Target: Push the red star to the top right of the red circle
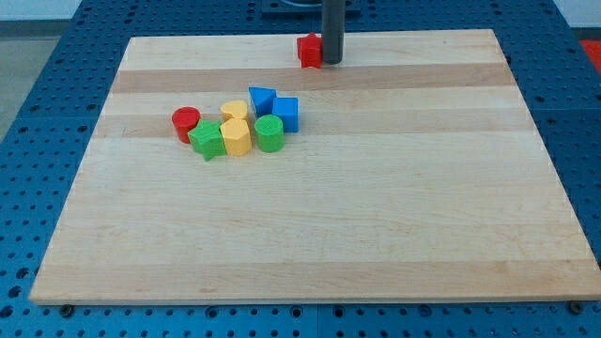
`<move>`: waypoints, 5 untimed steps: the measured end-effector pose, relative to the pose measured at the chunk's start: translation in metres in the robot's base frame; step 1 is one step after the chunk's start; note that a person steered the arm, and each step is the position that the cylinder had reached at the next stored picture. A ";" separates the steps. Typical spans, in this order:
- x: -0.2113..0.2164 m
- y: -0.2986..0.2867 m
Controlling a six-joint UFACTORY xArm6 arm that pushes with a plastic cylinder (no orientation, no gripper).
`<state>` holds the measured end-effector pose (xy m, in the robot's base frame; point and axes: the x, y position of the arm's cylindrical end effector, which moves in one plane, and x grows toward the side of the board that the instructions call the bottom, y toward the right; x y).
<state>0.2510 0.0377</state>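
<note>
Up top, my tip (332, 62) touches the red star block's (309, 50) right side on the wooden tabletop (376, 207); it is a bare rod, holding nothing. Well apart, lower left, the red circle block (186, 121) adjoins clustered green (207, 139), yellow (236, 136) and blue blocks (285, 113).

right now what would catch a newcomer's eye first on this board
First, the tight cluster of blocks left of centre: a red circle at its left end, then green, yellow and blue pieces packed together. Next, the lone red star near the view's top edge, with my tip right beside it on the view's right. The rest of the wooden board is plain.
</note>
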 end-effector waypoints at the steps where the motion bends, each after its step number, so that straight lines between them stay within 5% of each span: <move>1: -0.017 0.012; 3: -0.031 -0.116; 4: -0.014 -0.148; 5: -0.048 -0.132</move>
<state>0.2028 -0.0938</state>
